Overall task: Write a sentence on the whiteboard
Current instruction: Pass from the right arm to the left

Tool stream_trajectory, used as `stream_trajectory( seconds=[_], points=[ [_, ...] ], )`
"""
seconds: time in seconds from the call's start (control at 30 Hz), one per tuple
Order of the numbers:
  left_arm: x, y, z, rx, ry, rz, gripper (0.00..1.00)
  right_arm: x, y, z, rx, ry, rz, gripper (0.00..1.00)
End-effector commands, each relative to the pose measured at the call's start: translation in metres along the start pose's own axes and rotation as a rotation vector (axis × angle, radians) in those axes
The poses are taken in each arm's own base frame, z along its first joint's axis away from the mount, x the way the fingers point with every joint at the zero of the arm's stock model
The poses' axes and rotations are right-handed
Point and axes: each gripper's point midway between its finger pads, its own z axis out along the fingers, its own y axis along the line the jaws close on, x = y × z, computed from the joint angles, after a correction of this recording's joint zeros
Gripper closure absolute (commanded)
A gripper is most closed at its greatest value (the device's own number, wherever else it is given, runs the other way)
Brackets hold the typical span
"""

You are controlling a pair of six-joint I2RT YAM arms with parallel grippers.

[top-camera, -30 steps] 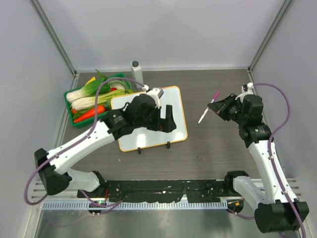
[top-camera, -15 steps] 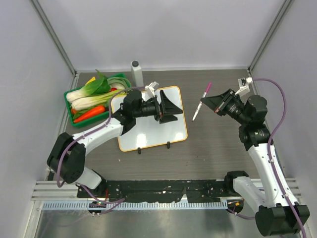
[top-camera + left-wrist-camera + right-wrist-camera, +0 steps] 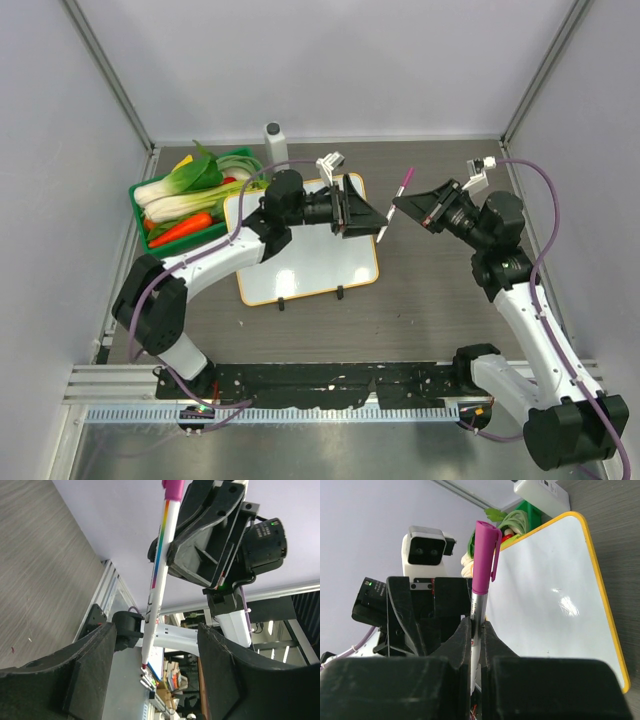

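Note:
The whiteboard (image 3: 300, 270) lies flat left of centre, orange-framed, and its face (image 3: 555, 610) is blank; no sentence shows on it. My right gripper (image 3: 401, 205) is shut on a marker (image 3: 392, 207) with a magenta cap (image 3: 485, 555), holding it in the air by the board's right edge. My left gripper (image 3: 368, 216) reaches right across the board and is open. The marker's lower end (image 3: 150, 630) stands between its two fingers (image 3: 90, 675) with a gap on each side. In the right wrist view the marker (image 3: 479, 605) sits pinched between the jaws (image 3: 477, 630).
A green tray (image 3: 142, 190) of vegetables sits at the back left beside the board. A small white bottle (image 3: 275, 143) stands behind it near the back wall. Grey walls close in both sides.
My left gripper has swung right, off the board, to meet the marker, and its jaws have narrowed. My right gripper has carried the marker leftward toward it.

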Motion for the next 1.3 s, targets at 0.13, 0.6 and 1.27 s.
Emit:
stream_trajectory(
  seconds=[0.13,0.6,1.27],
  points=[
    [0.006,-0.008,0.014,0.025,0.043,0.056,0.39,-0.012,0.011,-0.007,-0.02,-0.094,-0.003,0.99],
    [0.029,0.018,0.016,-0.043,0.1,0.029,0.85,-0.012,-0.002,-0.002,0.031,-0.087,0.02,0.99],
    [-0.037,0.037,-0.081,-0.475,-0.101,0.245,1.0,0.024,-0.038,-0.007,0.142,0.046,0.043,0.17]
  ],
)
